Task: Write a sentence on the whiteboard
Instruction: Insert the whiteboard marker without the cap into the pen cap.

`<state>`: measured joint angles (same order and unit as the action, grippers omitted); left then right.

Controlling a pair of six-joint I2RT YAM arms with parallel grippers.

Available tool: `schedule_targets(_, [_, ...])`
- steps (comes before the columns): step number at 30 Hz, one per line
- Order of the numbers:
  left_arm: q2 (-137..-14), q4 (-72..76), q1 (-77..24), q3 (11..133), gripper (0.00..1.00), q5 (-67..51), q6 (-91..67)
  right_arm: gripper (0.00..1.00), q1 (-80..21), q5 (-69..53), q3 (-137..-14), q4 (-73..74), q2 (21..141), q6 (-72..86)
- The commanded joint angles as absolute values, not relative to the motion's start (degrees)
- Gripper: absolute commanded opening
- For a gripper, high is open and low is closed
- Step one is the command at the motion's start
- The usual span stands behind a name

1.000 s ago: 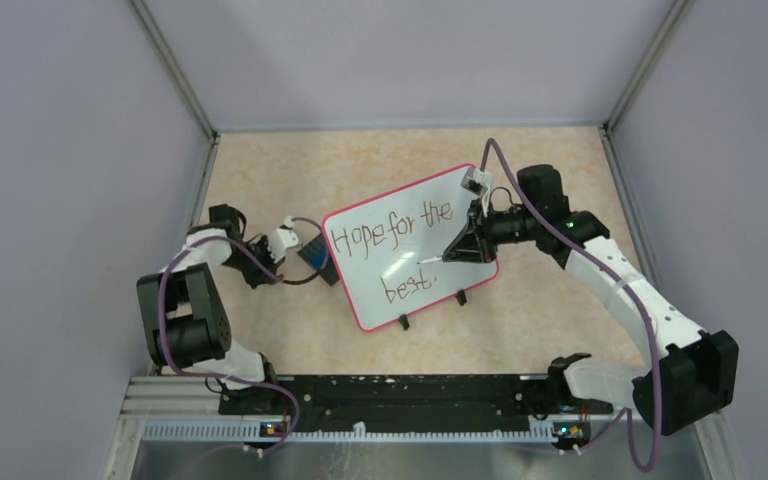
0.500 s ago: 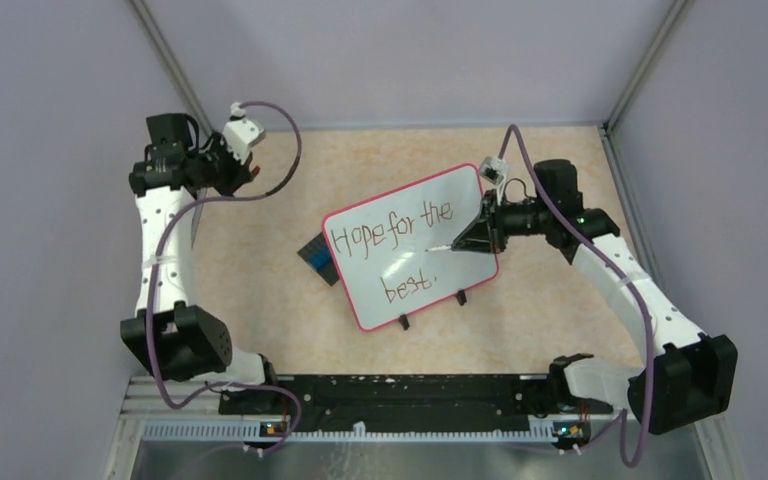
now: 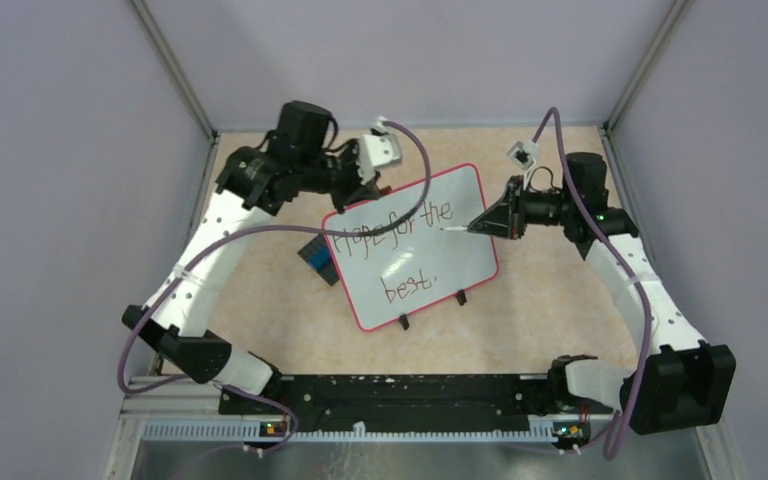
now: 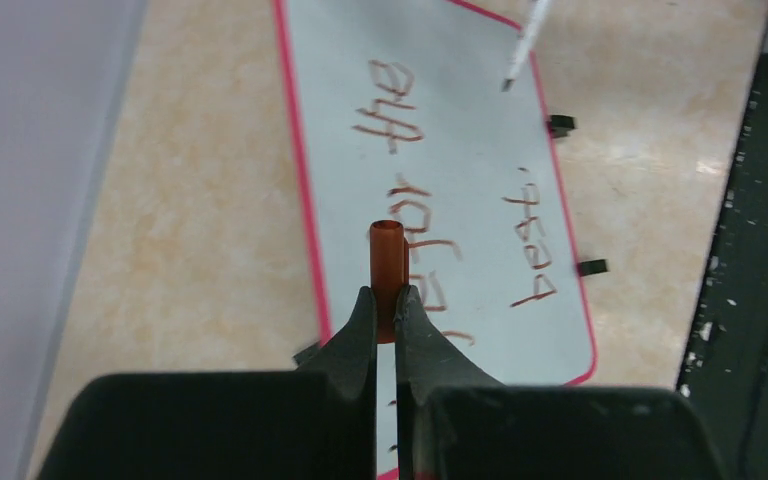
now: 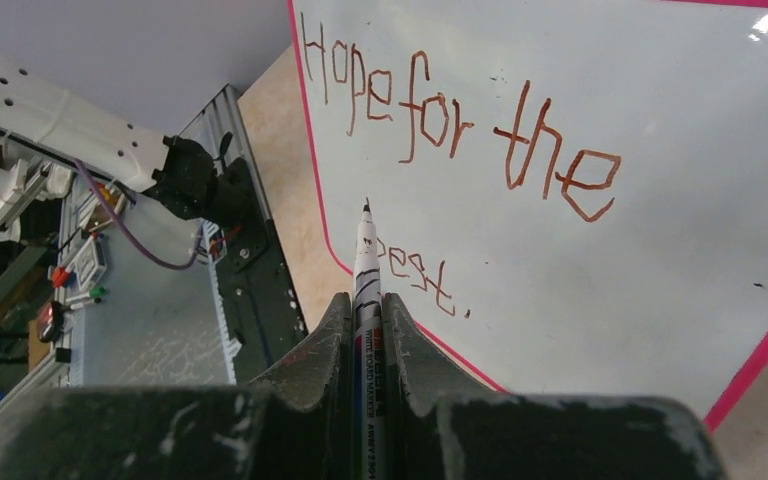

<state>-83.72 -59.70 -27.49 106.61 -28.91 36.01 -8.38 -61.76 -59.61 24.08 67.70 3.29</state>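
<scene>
The whiteboard [image 3: 415, 250] stands tilted on its two black feet in the middle of the table. The sentence [image 3: 390, 235] "Hope for the best." is on it in red-brown strokes, also seen in the right wrist view [image 5: 460, 130] and the left wrist view [image 4: 430, 190]. My right gripper [image 3: 480, 223] is shut on a white marker [image 5: 366, 270], whose tip points at the board just below "the". I cannot tell whether the tip touches. My left gripper [image 3: 360, 196] hangs over the board's upper-left edge, shut on a red-brown marker cap [image 4: 387, 262].
A small blue-and-black eraser [image 3: 317, 258] lies on the table against the board's left edge. Grey walls close in the table at the back and both sides. A black rail [image 3: 400, 392] with the arm bases runs along the near edge.
My left arm swung from beside the eraser up to the back left, then across to the board's upper-left edge. My right gripper drew back to the right, carrying the marker tip from beside "best." up to just below "the".
</scene>
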Motion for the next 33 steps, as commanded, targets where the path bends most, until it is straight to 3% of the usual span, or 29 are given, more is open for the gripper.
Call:
schedule_targets(1, [-85.93,-62.66,-37.78,103.17,0.00,-24.49,32.04,0.00,-7.06,-64.66,-58.69,23.02,65.29,2.43])
schedule_targets(9, [-85.85,-57.76,-47.67,91.11,0.00,-20.59,29.05,0.00,-7.81,-65.51,-54.85,25.58,62.80,1.15])
schedule_targets(33, [-85.21,-55.20,-49.27,87.90,0.00,-26.60,29.88,0.00,-15.73,-68.63,-53.37,23.15,65.22,4.58])
